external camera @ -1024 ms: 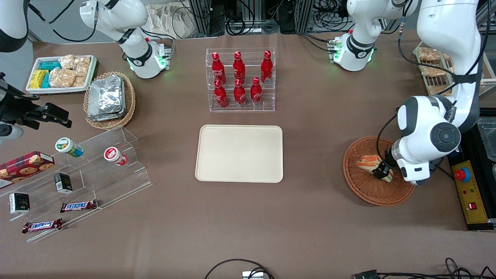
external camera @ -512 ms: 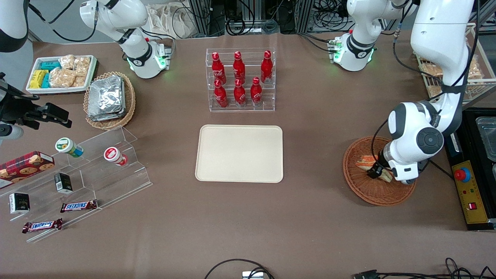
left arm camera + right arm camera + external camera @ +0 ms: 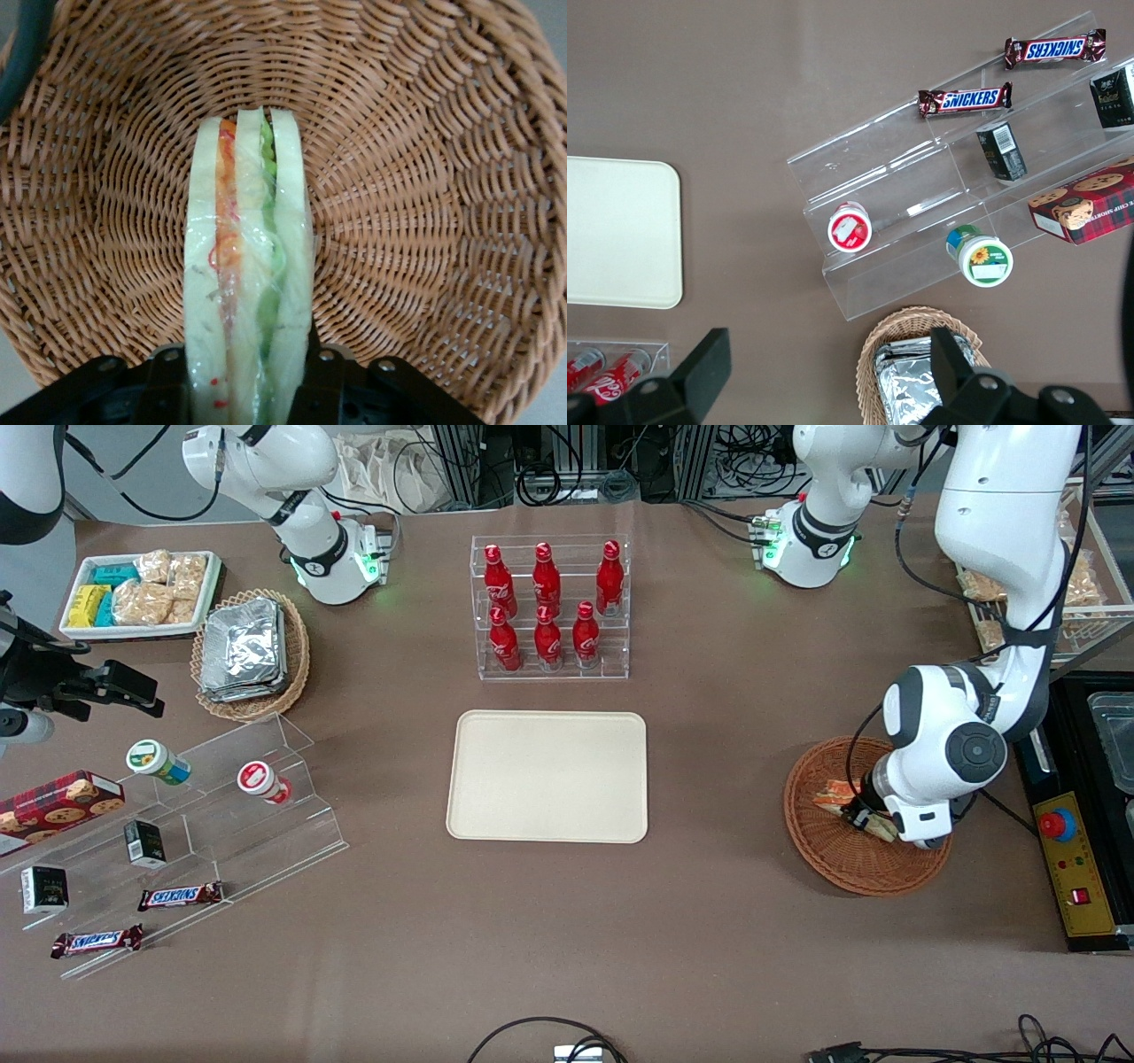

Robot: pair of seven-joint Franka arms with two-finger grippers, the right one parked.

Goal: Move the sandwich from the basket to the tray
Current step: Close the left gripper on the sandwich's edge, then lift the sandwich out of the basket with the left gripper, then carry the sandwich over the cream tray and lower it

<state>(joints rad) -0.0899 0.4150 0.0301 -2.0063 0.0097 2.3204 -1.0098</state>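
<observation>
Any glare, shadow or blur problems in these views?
Front view: even light, soft shadows; the arm hides most of the gripper over the basket. Left wrist view: sandwich sharp between the fingers, its wrap slightly glossy. Right wrist view: glare on the acrylic shelf.

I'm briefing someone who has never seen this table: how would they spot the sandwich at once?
Find the reddish-brown wicker basket at the working arm's end of the table. The sandwich lies in it, with the gripper down around it, one finger on each side. It is the only food there: a wedge of white bread with orange and green filling, unlike the foil packets in the lighter basket.
</observation>
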